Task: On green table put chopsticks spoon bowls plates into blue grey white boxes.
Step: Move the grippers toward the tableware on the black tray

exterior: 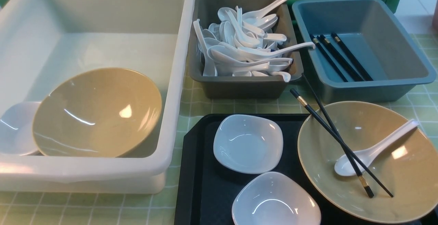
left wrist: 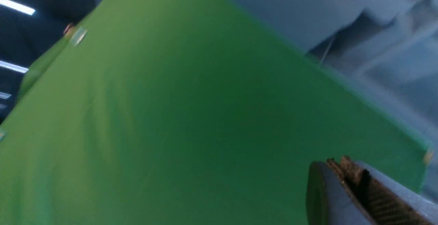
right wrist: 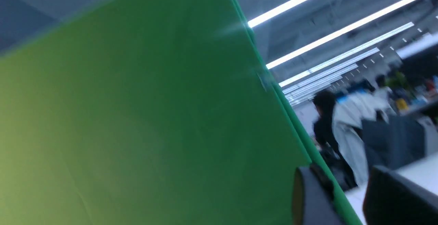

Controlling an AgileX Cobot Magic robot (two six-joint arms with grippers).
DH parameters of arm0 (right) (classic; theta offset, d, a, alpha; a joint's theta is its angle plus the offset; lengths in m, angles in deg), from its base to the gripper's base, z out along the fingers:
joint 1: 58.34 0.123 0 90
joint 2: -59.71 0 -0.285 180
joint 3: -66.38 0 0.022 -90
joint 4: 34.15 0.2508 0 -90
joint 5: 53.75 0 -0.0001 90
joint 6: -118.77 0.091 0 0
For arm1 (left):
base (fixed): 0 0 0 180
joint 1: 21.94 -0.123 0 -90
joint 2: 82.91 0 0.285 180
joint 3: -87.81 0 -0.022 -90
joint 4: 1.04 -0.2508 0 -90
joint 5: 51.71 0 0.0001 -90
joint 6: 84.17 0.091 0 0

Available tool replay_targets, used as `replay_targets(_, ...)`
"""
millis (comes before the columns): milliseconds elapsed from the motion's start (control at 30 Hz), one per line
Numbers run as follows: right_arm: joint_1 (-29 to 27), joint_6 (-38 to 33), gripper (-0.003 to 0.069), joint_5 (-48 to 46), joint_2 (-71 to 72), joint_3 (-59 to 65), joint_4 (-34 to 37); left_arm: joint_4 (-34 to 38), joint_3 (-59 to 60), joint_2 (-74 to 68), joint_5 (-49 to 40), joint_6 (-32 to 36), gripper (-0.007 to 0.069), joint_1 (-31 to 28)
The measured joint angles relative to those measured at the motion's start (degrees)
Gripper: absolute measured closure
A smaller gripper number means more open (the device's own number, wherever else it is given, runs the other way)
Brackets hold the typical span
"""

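white box (exterior: 181,81): far left on the green table (exterior: 85,208), easily the biggest of the three
inside it: tan bowl (exterior: 97,112) tipped up on its edge, with a white dish (exterior: 15,129) half hidden behind it on the left
grey box (exterior: 239,88): in the middle, just beside the white one, heaped with white spoons (exterior: 246,47), a few handles poking over the rim
blue box (exterior: 376,89): right of the grey one, with three black chopsticks (exterior: 342,59) lying side by side on its floor, toward the left wall
black tray (exterior: 198,170): up front, nearer than the grey and blue boxes
on the tray: far dish (exterior: 248,143) and near dish (exterior: 275,201), both white, both upright, just beside each other
big tan bowl (exterior: 403,184): upright at the tray's right end
in that bowl: loose chopsticks (exterior: 337,139) crossed in a skinny X, one end of each down inside, the other sticking out over the far-left rim toward the boxes
also in there: loose spoon (exterior: 373,149), scoop down against the chopsticks, handle angled up to the right
left gripper (left wrist: 356,190): only a corner in the left wrist view, against the green backdrop (left wrist: 171,115); fully shut, with nothing in it
right gripper (right wrist: 342,184): two dark fingers with a clear gap, nothing between them
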State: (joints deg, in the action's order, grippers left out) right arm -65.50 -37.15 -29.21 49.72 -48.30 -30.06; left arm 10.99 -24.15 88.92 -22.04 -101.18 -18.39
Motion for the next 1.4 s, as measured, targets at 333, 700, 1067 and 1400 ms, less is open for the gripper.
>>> replay_targets(333,-0.1,-7.9,0.0423,-27.6,-23.0,-34.0,-0.1,-1.8,-34.6,-22.7,-34.9,2.4,0.0626,0.0)
replay_targets(700,-0.1,-30.3,0.0423,-56.0,-45.4,-38.9,5.7,-5.3,-37.2,-42.4,-59.7,10.4,0.0626,2.8)
replay_targets(1067,9.6,-61.2,0.0379,-67.3,-67.9,-39.2,26.2,17.4,-32.0,-46.9,-59.6,19.9,0.0626,19.9)
replay_targets(1400,20.3,-53.7,0.0232,-59.3,-86.5,-46.6,10.0,23.3,-35.7,-53.0,-65.5,36.5,0.0626,25.4)
